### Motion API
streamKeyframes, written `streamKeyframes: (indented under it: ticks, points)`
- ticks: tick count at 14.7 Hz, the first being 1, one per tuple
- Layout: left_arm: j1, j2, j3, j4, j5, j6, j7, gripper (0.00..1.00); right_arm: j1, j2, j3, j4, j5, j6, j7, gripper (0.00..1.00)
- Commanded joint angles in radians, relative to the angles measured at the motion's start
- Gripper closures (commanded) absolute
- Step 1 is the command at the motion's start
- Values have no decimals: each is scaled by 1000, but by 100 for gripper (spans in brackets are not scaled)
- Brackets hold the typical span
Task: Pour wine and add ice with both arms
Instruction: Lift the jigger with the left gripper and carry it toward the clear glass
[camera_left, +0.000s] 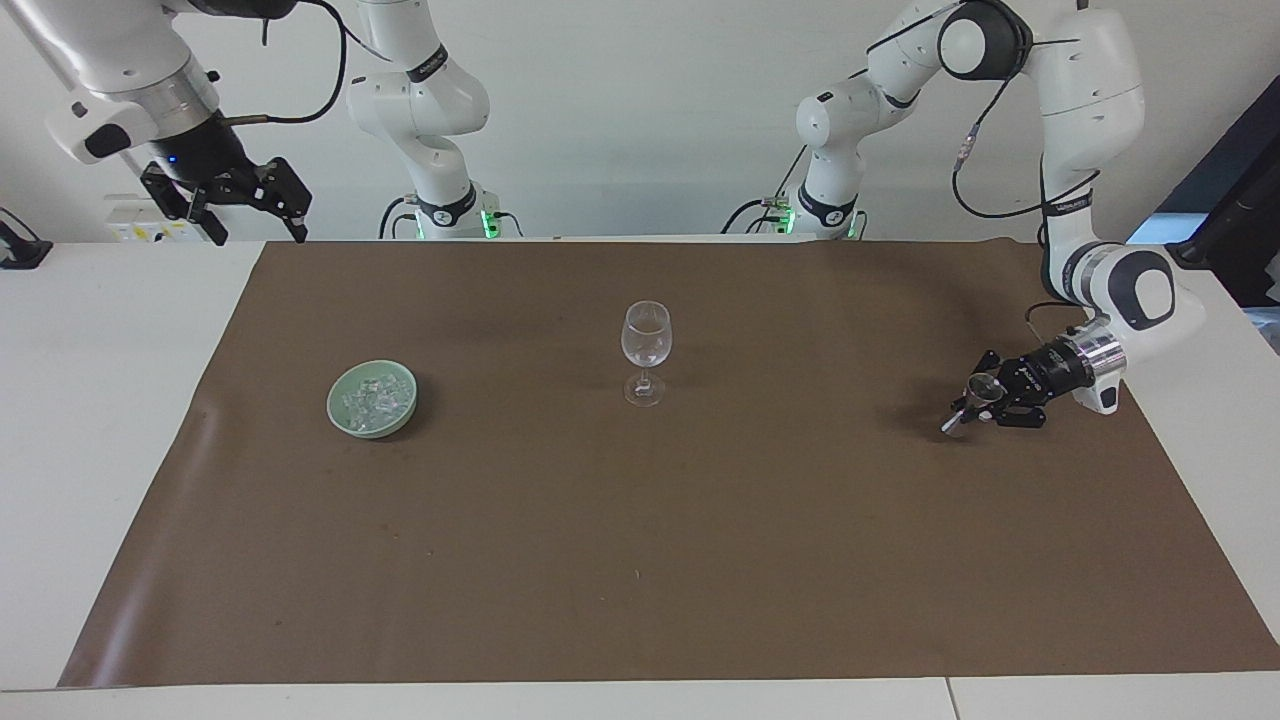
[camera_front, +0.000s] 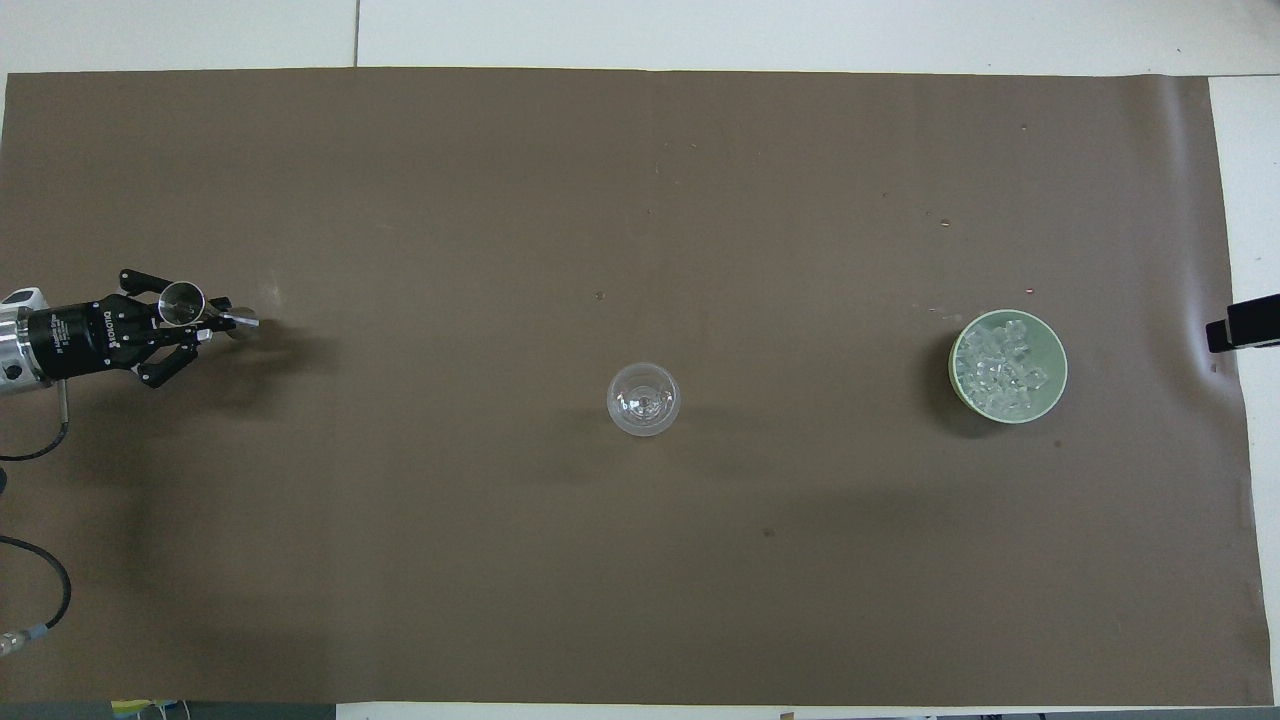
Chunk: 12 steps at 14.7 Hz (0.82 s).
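Observation:
An empty clear wine glass (camera_left: 646, 345) stands upright mid-mat; it shows from above in the overhead view (camera_front: 643, 399). A pale green bowl (camera_left: 333, 403) toward the right arm's end holds the ice (camera_left: 375, 400), several small clear cubes, also seen in the overhead view (camera_front: 1000, 365). My left gripper (camera_left: 985, 402) lies low over the mat at the left arm's end, shut on a small metal measuring cup (camera_left: 981, 387), which is upright with its foot near the mat. The cup's open mouth shows in the overhead view (camera_front: 182, 298). My right gripper (camera_left: 256, 228) waits, raised and open, over the table's edge.
A brown mat (camera_left: 640, 560) covers most of the white table (camera_left: 110, 400). The bowl's rim (camera_front: 955, 366) sits well in from the mat's edge. The right gripper's tip (camera_front: 1240, 335) shows at the overhead view's edge. No bottle is in view.

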Motion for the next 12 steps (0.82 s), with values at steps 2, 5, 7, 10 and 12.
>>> streamKeyframes:
  ticks: [2, 5, 7, 10, 12]
  points:
    - [-2, -108, 6, -40, -8, -97, -116, 100, -8, -17, 7, -20, 6, 2, 14, 0]
    - [-22, -187, 6, -83, -2, -127, -161, 100, -8, -17, 7, -20, 6, 2, 14, 0]
    - [-55, -242, 6, -128, 6, -126, -179, 100, -8, -17, 7, -20, 6, 2, 14, 0]
    - [-98, -305, 5, -164, 9, -123, -188, 100, -8, -17, 7, -20, 6, 2, 14, 0]
    - [-149, -336, 5, -171, 9, -118, -219, 100, -8, -17, 7, -20, 6, 1, 14, 0]
